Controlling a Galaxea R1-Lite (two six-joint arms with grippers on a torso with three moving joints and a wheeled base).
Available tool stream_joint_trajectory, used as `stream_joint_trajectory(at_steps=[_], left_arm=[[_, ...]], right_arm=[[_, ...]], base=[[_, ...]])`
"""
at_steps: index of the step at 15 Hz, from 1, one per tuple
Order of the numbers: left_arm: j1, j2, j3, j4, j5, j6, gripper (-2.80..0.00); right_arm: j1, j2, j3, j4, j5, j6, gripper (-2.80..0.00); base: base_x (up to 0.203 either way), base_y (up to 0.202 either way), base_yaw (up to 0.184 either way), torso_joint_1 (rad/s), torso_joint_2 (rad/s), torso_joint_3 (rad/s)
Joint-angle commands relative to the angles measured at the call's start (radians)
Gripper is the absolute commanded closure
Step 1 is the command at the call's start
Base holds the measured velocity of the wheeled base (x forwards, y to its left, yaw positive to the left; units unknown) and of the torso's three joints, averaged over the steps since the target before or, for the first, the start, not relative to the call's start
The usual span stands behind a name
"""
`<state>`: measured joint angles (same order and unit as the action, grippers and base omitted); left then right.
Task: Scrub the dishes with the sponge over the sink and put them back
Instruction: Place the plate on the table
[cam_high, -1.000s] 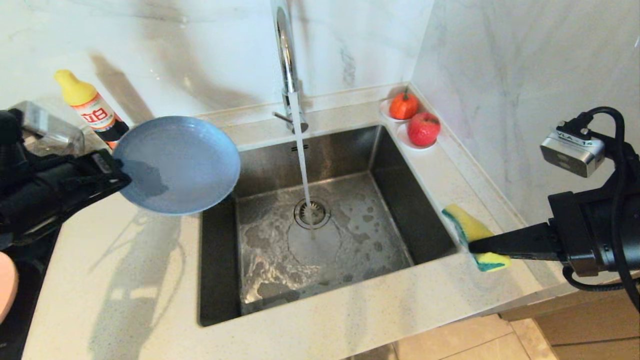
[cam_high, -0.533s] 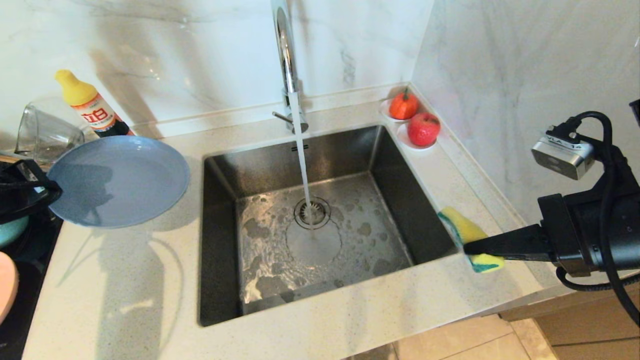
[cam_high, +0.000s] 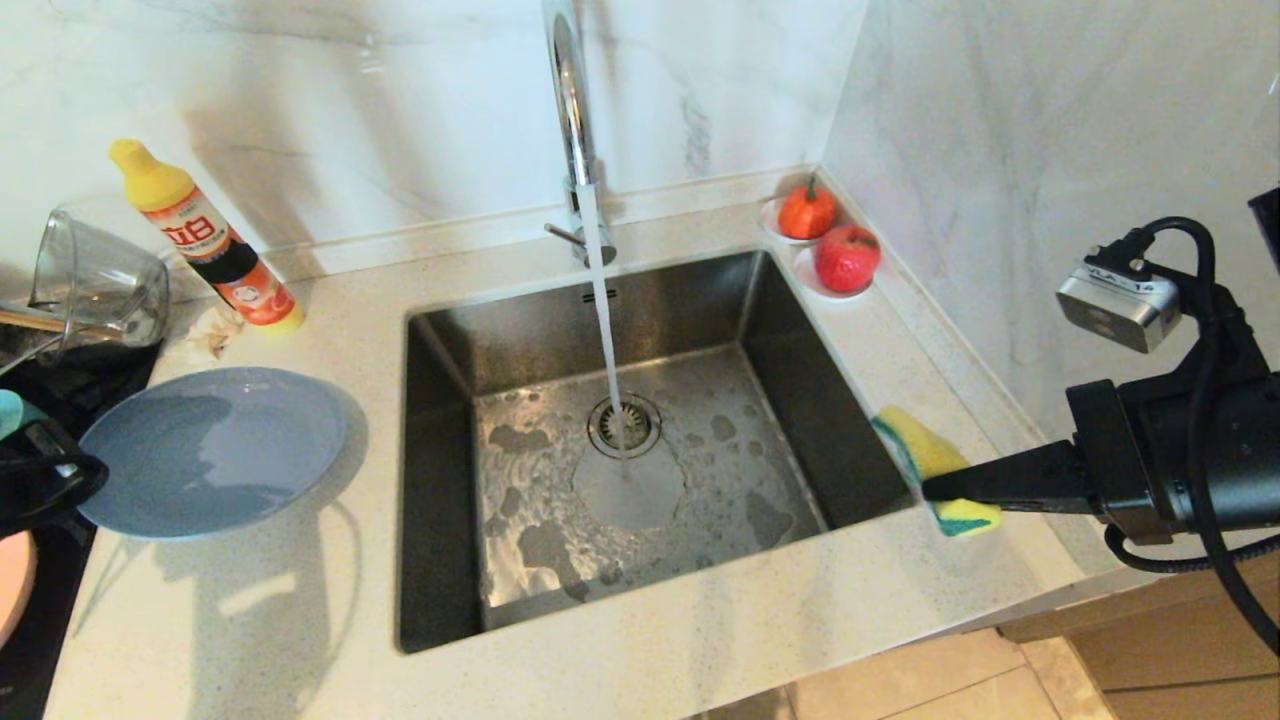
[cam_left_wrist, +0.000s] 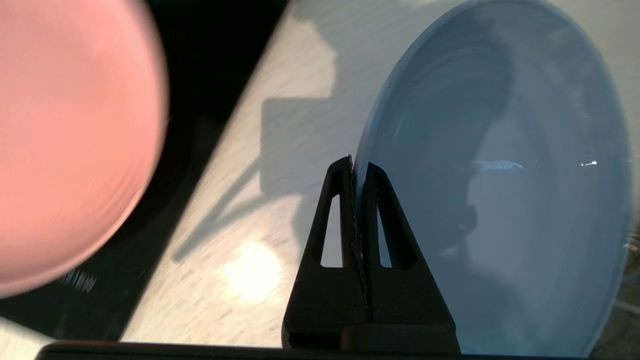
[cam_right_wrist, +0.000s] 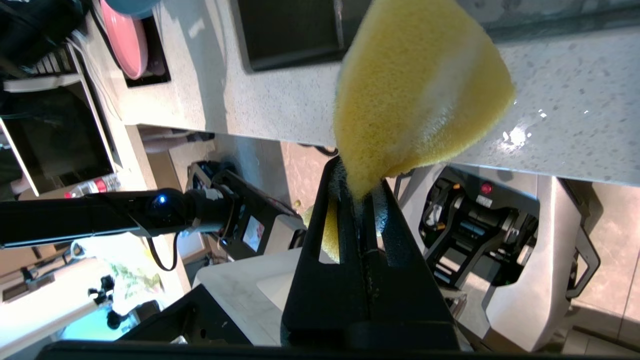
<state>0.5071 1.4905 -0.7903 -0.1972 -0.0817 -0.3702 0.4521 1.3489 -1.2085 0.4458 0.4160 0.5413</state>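
The grey-blue plate (cam_high: 215, 448) hangs low over the counter left of the sink (cam_high: 440, 560), nearly level. My left gripper (cam_left_wrist: 356, 167) is shut on its rim, at the far left edge of the head view. The pink plate (cam_left_wrist: 70, 135) lies on the dark surface beside it, and a sliver of the teal bowl (cam_high: 8, 412) peeks out above the gripper. At the sink's right rim, my right gripper (cam_high: 935, 488) is shut on the yellow-and-green sponge (cam_high: 930, 460), held well above the counter. Water runs from the faucet (cam_high: 570, 110) onto the drain.
A yellow-capped detergent bottle (cam_high: 205, 240) stands behind the plate, with a clear glass jug (cam_high: 95, 280) lying further left. Two red fruits (cam_high: 845, 255) sit on small dishes at the sink's back right corner. A marble wall rises close on the right.
My left arm has swung the grey-blue plate left and down, from the sink's left corner to low over the counter. The right gripper with the sponge has barely shifted.
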Motion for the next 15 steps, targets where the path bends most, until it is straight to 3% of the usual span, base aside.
stream_joint_trajectory(at_steps=[1,3,9,10,15], left_arm=[[0.026,0.055,0.055,-0.049,-0.016,-0.045,0.0],[0.036,0.071,0.093,-0.137,-0.015,-0.06,0.0],[0.055,0.104,0.133,-0.169,-0.009,-0.045,0.0],[0.064,0.121,0.126,-0.169,-0.008,-0.045,-2.8],[0.071,0.116,0.11,-0.223,-0.012,-0.06,-2.8]], right_arm=[[-0.001,-0.002,-0.002,0.002,0.001,0.003,0.0],[-0.007,-0.012,0.001,0.003,0.004,0.009,0.0],[-0.007,-0.035,0.015,0.006,0.004,0.011,0.0],[-0.007,-0.037,0.015,0.007,0.004,0.011,0.0],[-0.006,-0.05,0.015,0.011,0.003,0.008,0.0]], base=[[0.0,0.0,0.0,0.0,0.0,0.0],[0.0,0.0,0.0,0.0,0.0,0.0],[0.0,0.0,0.0,0.0,0.0,0.0],[0.0,0.0,0.0,0.0,0.0,0.0],[0.0,0.0,0.0,0.0,0.0,0.0]])
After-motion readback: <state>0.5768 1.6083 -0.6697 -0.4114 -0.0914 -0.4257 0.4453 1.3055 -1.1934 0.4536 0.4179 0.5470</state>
